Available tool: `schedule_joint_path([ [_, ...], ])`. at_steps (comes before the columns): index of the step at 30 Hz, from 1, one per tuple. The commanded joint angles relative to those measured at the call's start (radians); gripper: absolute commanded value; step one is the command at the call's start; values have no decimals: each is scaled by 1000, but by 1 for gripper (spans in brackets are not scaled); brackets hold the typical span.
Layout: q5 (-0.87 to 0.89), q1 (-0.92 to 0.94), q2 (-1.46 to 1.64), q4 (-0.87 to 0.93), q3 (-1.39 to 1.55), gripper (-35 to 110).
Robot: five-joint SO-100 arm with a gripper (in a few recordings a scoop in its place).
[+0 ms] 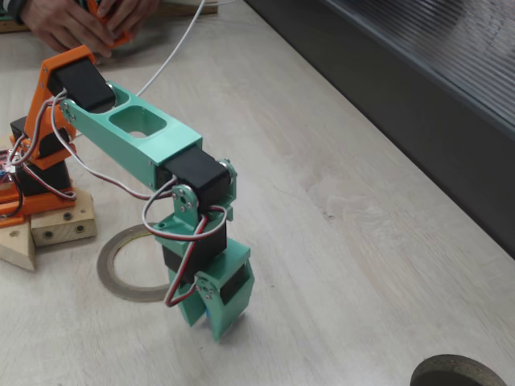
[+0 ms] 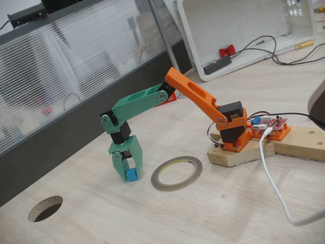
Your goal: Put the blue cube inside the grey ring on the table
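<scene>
**Cube in jaws, down at tabletop beside ring**

Arm folded forward, orange upper link [image 2: 195, 96] and green forearm [image 2: 137, 104] bent so the gripper [image 2: 128, 173] points straight down at the tabletop [image 2: 213, 203]. Jaws closing around the blue cube [image 2: 132, 176], low between the green fingers, at or just above the surface; contact with the wood not resolvable. Only a sliver of blue visible under the gripper [image 1: 217, 310] in the other fixed view, cube [image 1: 211, 303] mostly hidden by the green housing.

Grey ring [image 2: 176, 173] flat on the tabletop, at 3 o'clock of the gripper in the fixed view from the front, close beside but apart. Cube outside the ring's opening. In the fixed view from behind the arm, ring [image 1: 121, 269] at 9 o'clock of the gripper, partly covered by the wrist and its wires.

Arm base on a wooden block [image 2: 244, 152], white cable [image 2: 274, 178] trailing across the tabletop. Round hole [image 2: 45, 208] in the surface at 8 o'clock of the gripper. Dark ribbed wall panel [image 1: 418, 88] along the far edge. A person's hands [image 1: 80, 24] at 12 o'clock of the base, top edge of the view.
</scene>
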Motion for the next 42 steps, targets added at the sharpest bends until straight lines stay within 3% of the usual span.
schedule_joint_path([
  [1, 0, 14, 34, 12, -17, 14],
  [6, 2, 14, 34, 12, -17, 0],
  [29, 6, 5, 46, 12, -18, 0],
  [42, 8, 6, 287, 14, -3, 0],
])
